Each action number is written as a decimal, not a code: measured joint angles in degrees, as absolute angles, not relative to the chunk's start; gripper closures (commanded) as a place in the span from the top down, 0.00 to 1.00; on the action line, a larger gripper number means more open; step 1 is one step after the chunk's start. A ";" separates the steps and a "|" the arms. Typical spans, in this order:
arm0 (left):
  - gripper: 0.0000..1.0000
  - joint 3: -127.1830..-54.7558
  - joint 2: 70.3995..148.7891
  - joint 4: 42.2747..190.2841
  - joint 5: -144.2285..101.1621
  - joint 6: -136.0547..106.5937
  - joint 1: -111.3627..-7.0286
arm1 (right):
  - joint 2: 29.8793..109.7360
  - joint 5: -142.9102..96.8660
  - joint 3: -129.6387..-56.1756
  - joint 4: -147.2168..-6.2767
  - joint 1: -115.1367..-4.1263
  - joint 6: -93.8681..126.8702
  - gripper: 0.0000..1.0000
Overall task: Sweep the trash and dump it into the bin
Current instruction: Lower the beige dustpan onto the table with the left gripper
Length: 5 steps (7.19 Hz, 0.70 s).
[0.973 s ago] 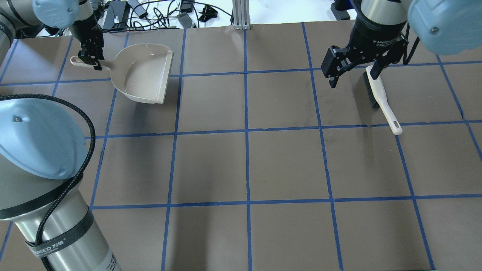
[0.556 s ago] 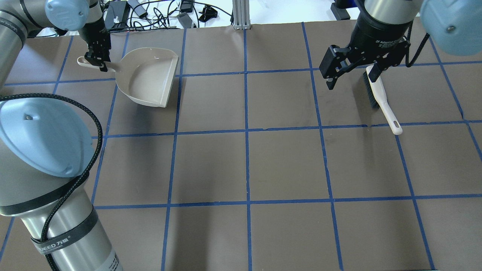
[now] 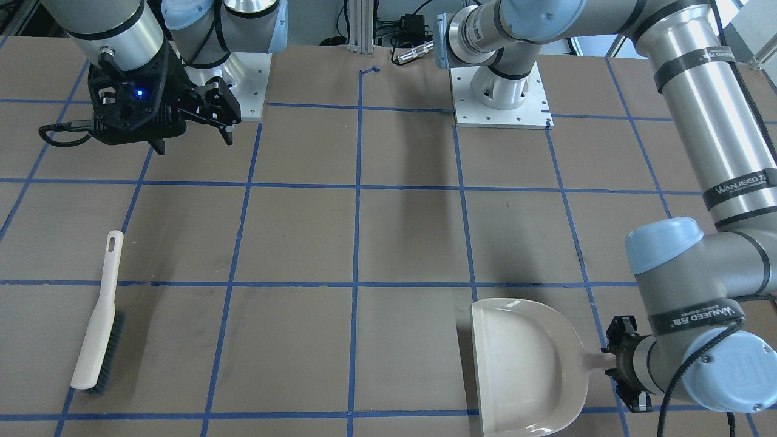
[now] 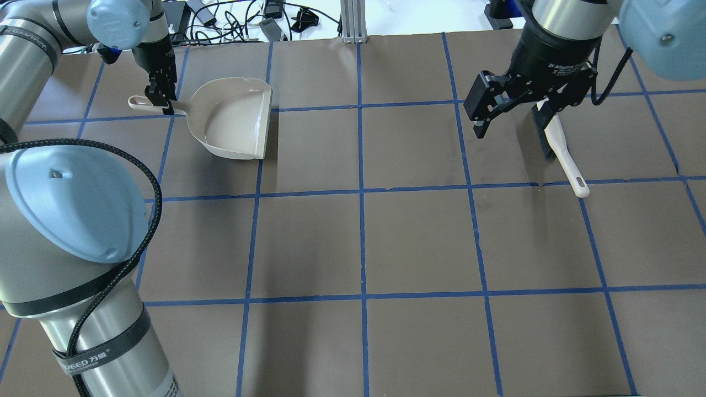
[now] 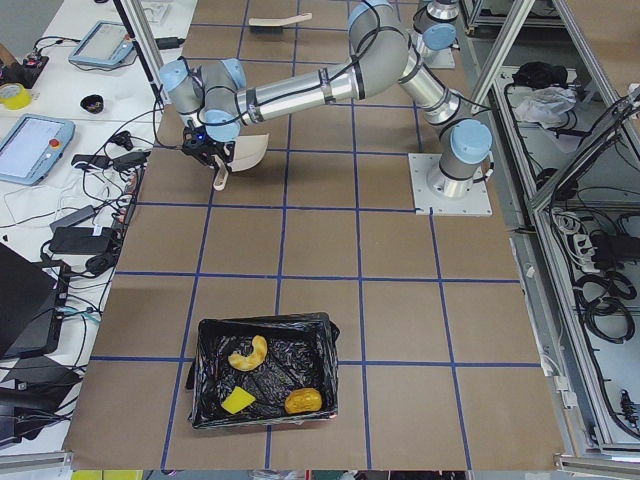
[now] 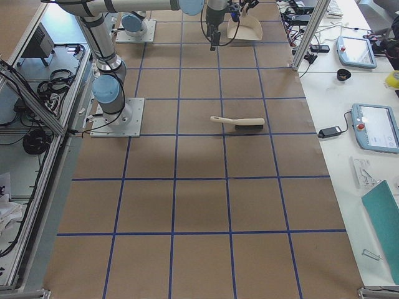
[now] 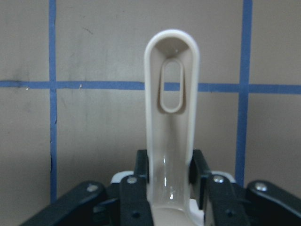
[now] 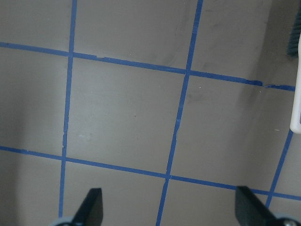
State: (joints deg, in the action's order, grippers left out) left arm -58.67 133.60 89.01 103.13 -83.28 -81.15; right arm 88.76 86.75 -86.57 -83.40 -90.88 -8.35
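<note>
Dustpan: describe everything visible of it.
The dustpan is beige, smooth plastic by its look, with a shallow empty scoop, raised rim and a long handle ending in an oval hanging slot. The left gripper clamps the handle; nothing else touches it. It seems lifted just off the table, mouth toward the centre.

Open mat [image 4: 358,237] between dustpan [image 4: 234,118] and brush [image 4: 563,157], bin [image 5: 265,322] apart

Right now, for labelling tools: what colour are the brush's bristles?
Dark grey, nearly black, on the cream-handled brush; clearest in the exterior front-facing view.
</note>
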 measured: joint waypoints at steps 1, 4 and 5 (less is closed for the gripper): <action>0.00 -60.63 132.91 88.90 103.36 -83.56 -81.77 | 88.77 86.75 -86.57 -83.33 -90.88 -8.37 1.00; 0.00 -69.10 129.92 81.38 103.82 -83.22 -82.40 | 88.80 88.01 -86.63 -83.10 -90.88 -9.33 1.00; 0.33 -70.06 129.05 80.66 103.86 -83.23 -82.42 | 88.78 88.26 -86.64 -83.07 -90.88 -9.97 1.00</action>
State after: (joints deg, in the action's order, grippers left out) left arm -70.06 129.05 80.66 103.86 -83.23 -82.42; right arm 88.78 88.26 -86.64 -83.07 -90.88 -9.97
